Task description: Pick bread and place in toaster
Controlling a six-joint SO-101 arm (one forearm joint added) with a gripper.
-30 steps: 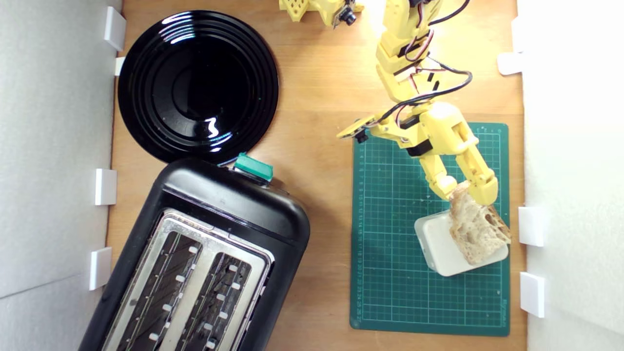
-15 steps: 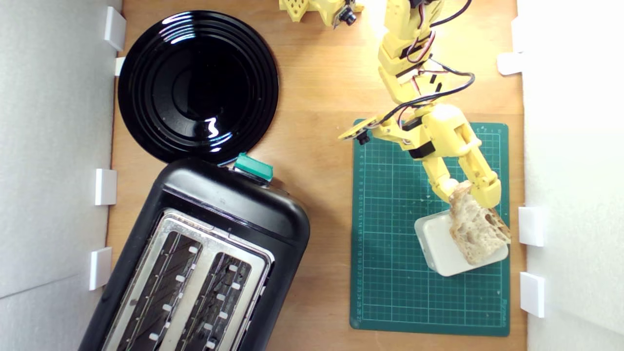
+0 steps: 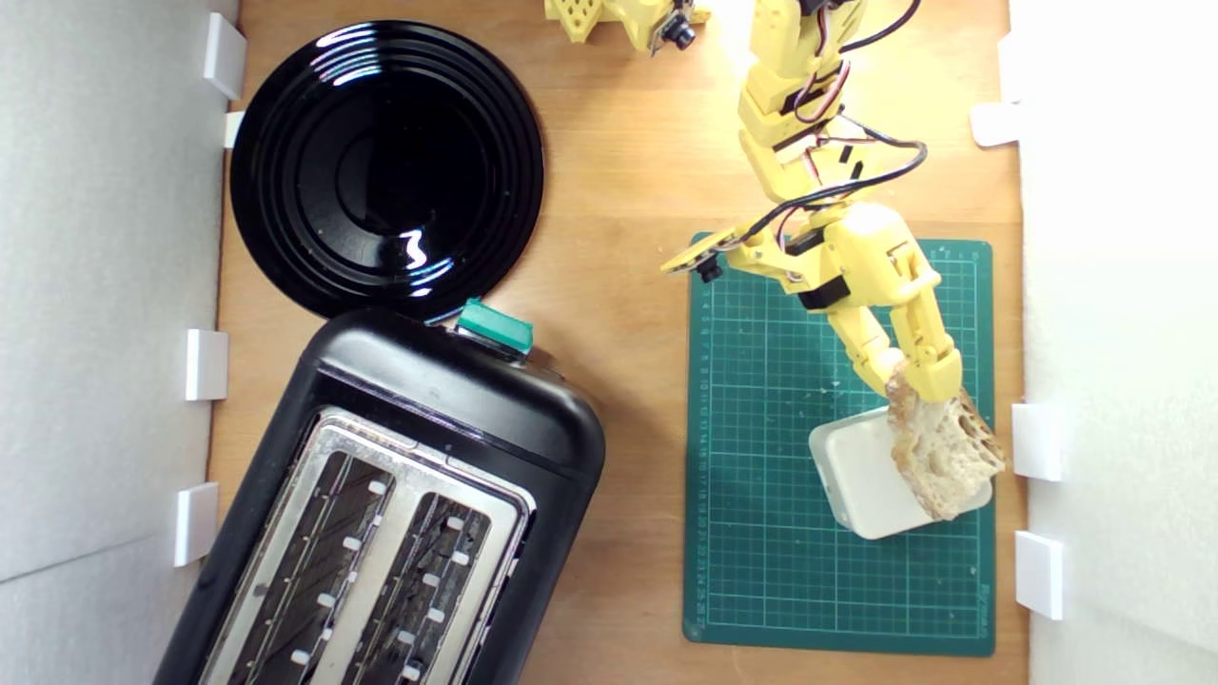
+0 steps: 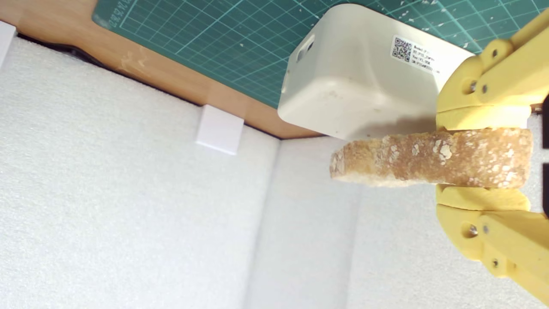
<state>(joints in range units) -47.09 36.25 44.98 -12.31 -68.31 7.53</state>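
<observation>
The bread (image 3: 942,445) is a holey tan-crusted slice held over the cream-white box (image 3: 861,476) at the exterior view's right. My yellow gripper (image 3: 915,382) is shut on the slice's upper end. In the wrist view the bread (image 4: 429,159) shows edge-on, clamped between the two yellow fingers (image 4: 480,118), and it appears to clear the box (image 4: 356,77). The black toaster (image 3: 400,514) with a silver top, two open slots and a green lever (image 3: 495,325) stands at the exterior view's lower left, far from the gripper.
A glossy black plate (image 3: 385,166) lies behind the toaster. The box stands on a green cutting mat (image 3: 761,476). White foam walls (image 4: 128,206) with small white blocks (image 3: 1037,440) border the wooden table on both sides, the right one close to the bread.
The gripper has closed tighter on the bread, and the slice has shifted slightly toward the exterior view's right wall.
</observation>
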